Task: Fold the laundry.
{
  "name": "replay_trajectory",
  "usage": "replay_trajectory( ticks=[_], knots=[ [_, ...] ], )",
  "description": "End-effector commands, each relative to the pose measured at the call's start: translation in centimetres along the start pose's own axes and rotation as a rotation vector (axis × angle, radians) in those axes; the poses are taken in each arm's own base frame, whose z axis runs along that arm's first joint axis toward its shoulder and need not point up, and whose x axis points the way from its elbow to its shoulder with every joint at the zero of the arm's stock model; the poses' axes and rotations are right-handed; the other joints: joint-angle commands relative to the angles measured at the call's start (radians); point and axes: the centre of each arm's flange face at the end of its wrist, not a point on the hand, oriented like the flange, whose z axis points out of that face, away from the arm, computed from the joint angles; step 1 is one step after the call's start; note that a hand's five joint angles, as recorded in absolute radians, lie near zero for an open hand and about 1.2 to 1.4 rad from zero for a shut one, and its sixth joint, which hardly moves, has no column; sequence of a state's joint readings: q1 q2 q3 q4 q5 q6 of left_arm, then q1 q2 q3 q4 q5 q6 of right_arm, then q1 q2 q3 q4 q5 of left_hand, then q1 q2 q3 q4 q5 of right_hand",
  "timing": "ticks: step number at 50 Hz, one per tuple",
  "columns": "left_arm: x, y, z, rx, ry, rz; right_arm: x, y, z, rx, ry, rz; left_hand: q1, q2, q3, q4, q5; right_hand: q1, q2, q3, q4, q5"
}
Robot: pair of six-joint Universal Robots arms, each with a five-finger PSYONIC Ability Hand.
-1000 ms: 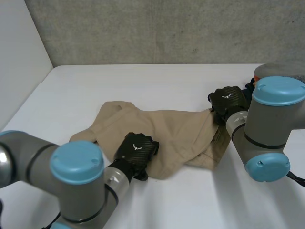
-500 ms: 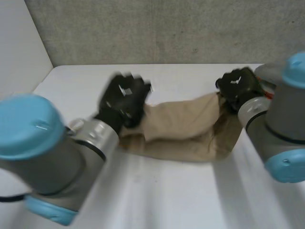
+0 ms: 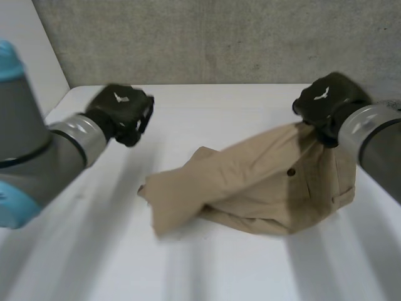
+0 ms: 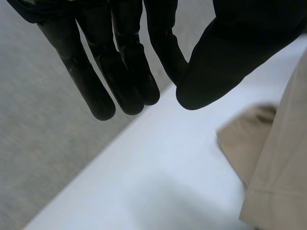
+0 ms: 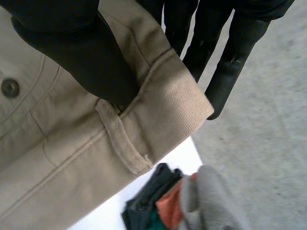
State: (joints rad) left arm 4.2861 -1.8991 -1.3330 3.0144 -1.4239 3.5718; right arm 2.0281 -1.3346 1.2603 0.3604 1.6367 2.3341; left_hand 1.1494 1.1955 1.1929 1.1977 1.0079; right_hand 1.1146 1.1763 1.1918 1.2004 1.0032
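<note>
The trousers [image 3: 250, 188] lie crumpled on the table [image 3: 219, 269], their waistband [image 5: 168, 96] pinched and lifted by the right hand [image 3: 326, 103] beside a belt loop [image 5: 122, 139]. The left hand [image 3: 122, 110] hangs straight-fingered and empty, well apart. Soft, limp cloth, probably best gripped at waistband and hems.

Plain tan twill on the khaki garment [image 3: 250, 188], no print, one dark button [image 3: 291, 171]. The table [image 3: 219, 269] under the garment is plain white. The left hand [image 3: 122, 113] and right hand [image 3: 326, 103] are black, each with a small white bird mark. By the garment's waistband, the pile of clothes [image 5: 201, 201] is grey, orange-red and dark green-black. The wall [image 3: 207, 44] beyond the garment is mottled grey.
</note>
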Motion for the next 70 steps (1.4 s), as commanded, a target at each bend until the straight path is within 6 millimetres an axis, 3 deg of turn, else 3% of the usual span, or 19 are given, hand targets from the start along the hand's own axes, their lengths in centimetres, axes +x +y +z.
replay_trajectory(
  ticks=[1,3,4,5,6,8,11,16,21,25,29,34,44,58,60,63,70],
  knots=[
    [1.2,2.1,4.4,0.036,0.0,0.107,-2.2,1.7,4.3,-0.006,0.007,0.032,0.247,0.201,0.203,0.199,0.214,0.282,0.22,0.204,0.196,0.219],
    [1.4,2.0,4.8,0.064,-0.01,0.109,-2.5,2.0,4.8,-0.009,0.008,0.035,0.247,0.201,0.203,0.199,0.214,0.282,0.22,0.204,0.196,0.219],
    [1.5,1.8,4.8,0.076,-0.013,0.113,-2.9,2.4,5.1,-0.018,0.002,0.039,0.05,0.004,0.006,0.001,0.017,0.282,0.22,0.204,0.196,0.219],
    [2.1,1.8,4.7,0.082,-0.005,0.114,-3.1,2.5,5.2,-0.021,-0.001,0.042,-0.348,-0.394,-0.391,-0.396,-0.381,0.282,0.22,0.204,0.196,0.219],
    [2.5,1.9,4.5,0.078,0.001,0.111,-3.2,2.7,5.2,-0.026,-0.003,0.044,-0.41,-0.456,-0.453,-0.458,-0.443,0.282,0.22,0.204,0.196,0.219],
    [3.2,1.8,3.9,0.071,0.01,0.1,-3.3,2.9,5.2,-0.036,-0.005,0.061,-0.419,-0.465,-0.463,-0.467,-0.452,0.282,0.22,0.204,0.196,0.219],
    [3.3,0.4,1.4,0.075,-0.028,0.053,-3.4,3.3,5.3,-0.045,-0.005,0.086,-0.469,-0.515,-0.512,-0.517,-0.502,0.282,0.22,0.204,0.196,0.219],
    [4.0,0.3,-2.8,0.053,-0.043,-0.062,-3.5,3.7,5.7,-0.029,0.021,0.13,-0.484,-0.53,-0.527,-0.532,-0.517,0.282,0.22,0.204,0.196,0.219],
    [8.0,2.8,-6.7,-0.022,0.074,-0.114,-3.9,4.1,6.0,-0.027,0.046,0.134,-0.478,-0.524,-0.521,-0.526,-0.511,0.282,0.22,0.204,0.196,0.219],
    [10.8,5.1,-8.1,-0.071,0.151,-0.098,-4.2,4.4,6.0,-0.031,0.046,0.136,-0.475,-0.521,-0.518,-0.523,-0.508,0.282,0.22,0.204,0.196,0.219],
    [12.7,7.2,-7.7,-0.096,0.179,-0.08,-4.3,4.7,6.0,-0.039,0.046,0.138,-0.422,-0.468,-0.466,-0.47,-0.455,0.282,0.22,0.204,0.196,0.219],
    [13.0,8.6,-6.6,-0.118,0.143,-0.067,-4.8,5.2,5.9,-0.048,0.037,0.139,-0.378,-0.424,-0.422,-0.427,-0.411,0.282,0.22,0.204,0.196,0.219],
    [13.1,10.2,-4.3,-0.129,0.125,-0.037,-5.7,6.1,5.6,-0.059,0.025,0.136,-0.369,-0.415,-0.413,-0.418,-0.402,0.282,0.22,0.204,0.196,0.219],
    [13.8,11.3,-3.0,-0.147,0.136,-0.002,-6.1,6.5,5.5,-0.065,0.017,0.136,-0.378,-0.424,-0.422,-0.426,-0.411,0.282,0.22,0.204,0.196,0.219],
    [13.8,11.4,-2.8,-0.147,0.135,-0.001,-6.2,6.5,5.5,-0.063,0.017,0.134,-0.27,-0.316,-0.314,-0.318,-0.303,0.282,0.22,0.204,0.196,0.219],
    [13.7,11.2,-2.4,-0.136,0.127,-0.003,-6.2,6.5,5.6,-0.059,0.023,0.134,0.245,0.199,0.202,0.197,0.212,0.282,0.22,0.204,0.196,0.219],
    [12.0,9.0,-1.5,-0.059,0.046,-0.015,-6.0,6.4,5.4,-0.057,0.029,0.134,0.247,0.201,0.203,0.199,0.214,0.282,0.22,0.204,0.196,0.219]
  ],
)
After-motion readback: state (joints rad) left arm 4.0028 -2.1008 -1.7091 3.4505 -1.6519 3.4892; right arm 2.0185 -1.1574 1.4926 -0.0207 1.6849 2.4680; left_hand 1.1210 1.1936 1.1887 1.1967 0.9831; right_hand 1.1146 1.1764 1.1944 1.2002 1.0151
